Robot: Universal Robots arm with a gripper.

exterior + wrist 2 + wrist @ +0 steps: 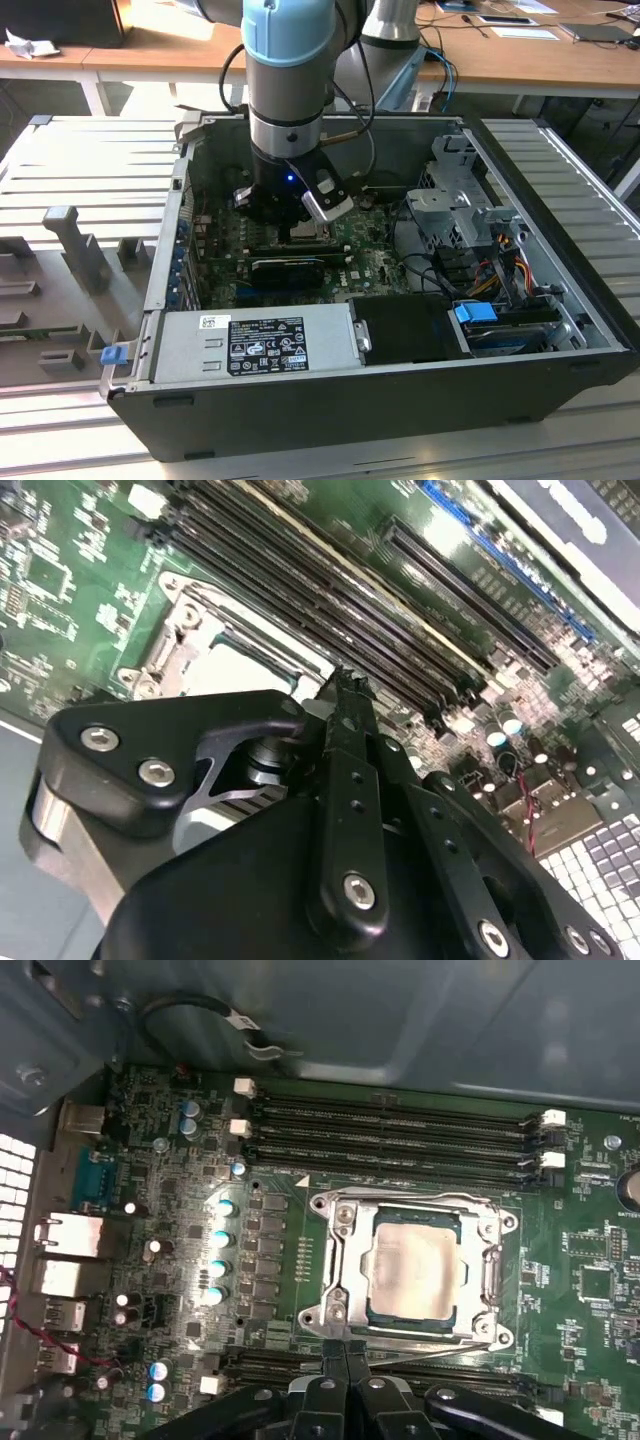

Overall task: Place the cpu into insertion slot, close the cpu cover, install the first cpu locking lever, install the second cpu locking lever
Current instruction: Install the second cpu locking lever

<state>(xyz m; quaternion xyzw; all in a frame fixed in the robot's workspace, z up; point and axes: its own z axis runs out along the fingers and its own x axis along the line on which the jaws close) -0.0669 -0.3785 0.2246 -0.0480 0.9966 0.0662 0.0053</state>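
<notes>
The cpu [412,1270], a pale silvery square, lies in the insertion slot [373,1312] on the green motherboard [580,1360]. The cpu cover [345,1260], a metal frame with a square window, lies flat over it. A thin locking lever [440,1342] runs along the socket edge nearest my fingertips. My gripper [346,1348] is shut, its fingers pressed together with nothing seen between them, and its tips are at that socket edge. In the second wrist view the gripper [345,685] hangs just over the cpu [235,670]. In the exterior view the gripper [290,228] is low inside the open computer case.
Long black memory slots [400,1130] run beside the socket on the far side, and more lie under my fingers. A power supply [255,342] fills the case's front. A drive cage [455,200] and cables [500,260] stand at the exterior view's right. Case walls [165,250] enclose the board.
</notes>
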